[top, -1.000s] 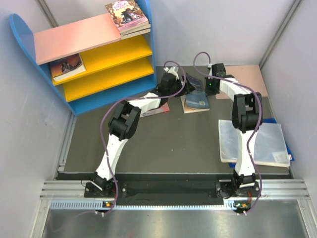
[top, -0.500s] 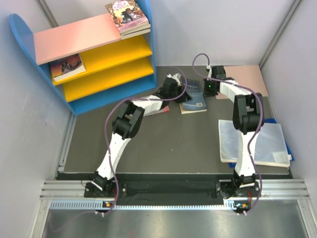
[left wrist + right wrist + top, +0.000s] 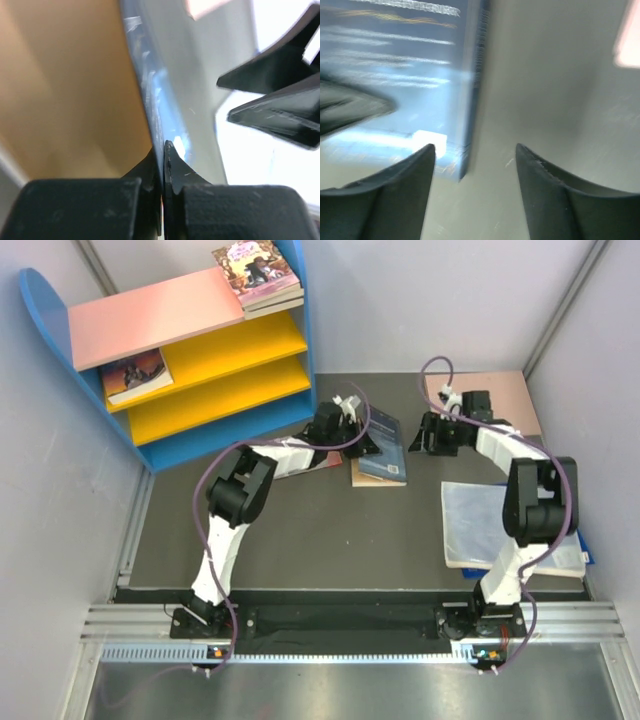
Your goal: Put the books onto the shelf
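Walls: pale grey panels close in on the left, the back and the right.
Corner posts: slim aluminium struts rise at the far corners.
Desk: a dark grey matte top, lightly scuffed.
Near edge: a slotted aluminium rail, with brushed metal sheet below it.
Furniture: the shelf stands angled in the far left corner.
Light: even and soft, with faint shadows.
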